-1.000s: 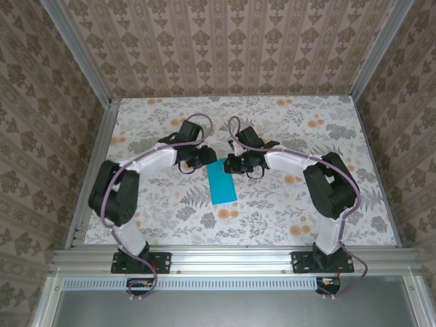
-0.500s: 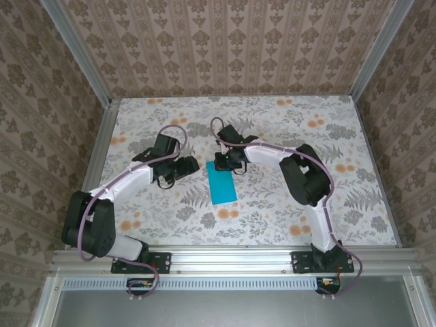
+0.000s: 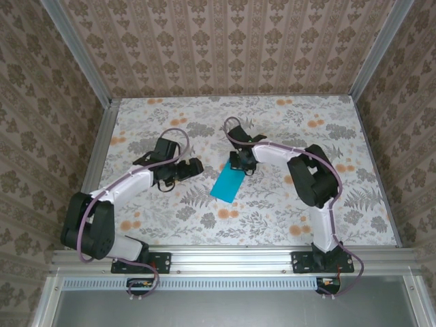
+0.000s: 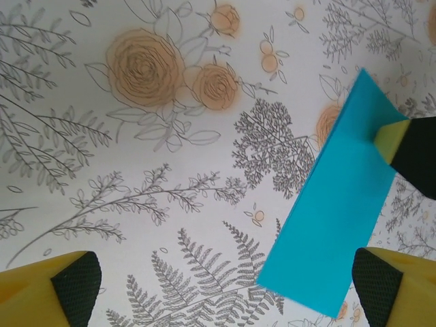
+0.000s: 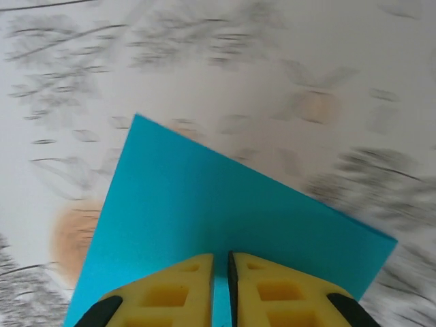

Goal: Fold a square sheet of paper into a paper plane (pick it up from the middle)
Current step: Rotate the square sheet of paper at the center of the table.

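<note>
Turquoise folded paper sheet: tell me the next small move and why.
Probably slide the open left claw right, onto the turquoise folded paper sheet's free near end. The right claw is only low over its far edge, not gripping yet, and the sheet lies skewed, so it likely needs steadying.

No text, label, brand or number is readable. The folded sheet of paper (image 3: 227,184) has a plain turquoise face, and the table (image 3: 306,218) carries only a print of flowers and ferns.
</note>
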Controlling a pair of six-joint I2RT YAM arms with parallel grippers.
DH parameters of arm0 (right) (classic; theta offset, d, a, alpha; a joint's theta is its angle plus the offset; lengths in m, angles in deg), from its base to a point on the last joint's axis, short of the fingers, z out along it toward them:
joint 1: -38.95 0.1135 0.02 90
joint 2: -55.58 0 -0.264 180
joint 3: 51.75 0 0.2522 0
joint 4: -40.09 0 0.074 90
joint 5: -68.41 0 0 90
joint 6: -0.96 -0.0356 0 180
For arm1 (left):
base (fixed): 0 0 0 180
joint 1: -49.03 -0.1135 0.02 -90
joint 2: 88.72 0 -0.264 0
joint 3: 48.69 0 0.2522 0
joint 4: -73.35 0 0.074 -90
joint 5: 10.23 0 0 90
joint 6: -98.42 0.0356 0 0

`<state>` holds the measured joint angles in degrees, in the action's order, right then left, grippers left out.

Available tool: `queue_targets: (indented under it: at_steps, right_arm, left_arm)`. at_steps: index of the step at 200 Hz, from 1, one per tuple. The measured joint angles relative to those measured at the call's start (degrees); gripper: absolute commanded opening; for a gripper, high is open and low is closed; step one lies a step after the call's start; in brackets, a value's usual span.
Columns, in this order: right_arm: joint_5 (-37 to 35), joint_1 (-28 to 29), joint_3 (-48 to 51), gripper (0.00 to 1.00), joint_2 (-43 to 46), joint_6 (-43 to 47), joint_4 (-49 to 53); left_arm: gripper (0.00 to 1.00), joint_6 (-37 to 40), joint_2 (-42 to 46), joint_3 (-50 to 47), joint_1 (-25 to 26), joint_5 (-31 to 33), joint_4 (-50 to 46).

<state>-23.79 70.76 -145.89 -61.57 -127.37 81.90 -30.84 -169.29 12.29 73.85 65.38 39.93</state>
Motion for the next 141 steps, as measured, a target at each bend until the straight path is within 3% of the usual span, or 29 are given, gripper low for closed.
queue_targets:
  at_steps: [27, 53, 101, 141]
  right_arm:
    - [-0.3, -2.4, 6.6, 0.2, 5.3, -2.8, -2.0]
    - [4.4, -4.8, 13.2, 0.2, 12.7, -2.8, -7.0]
    - [15.3, -5.5, 21.1, 0.07, 21.1, -0.7, -14.7]
    - [20.7, -5.5, 24.3, 0.02, 20.6, 0.8, -15.8]
  left_arm:
    - [0.97, 0.0, 0.6, -0.6, 3.8, -0.6, 0.1]
    - [0.88, -0.7, 0.5, -0.6, 9.0, -0.9, 1.3]
    - [0.49, -6.2, -4.9, 1.0, 17.9, -1.3, 6.2]
    - [0.27, -10.7, -11.7, 3.8, 20.6, -2.5, 10.8]
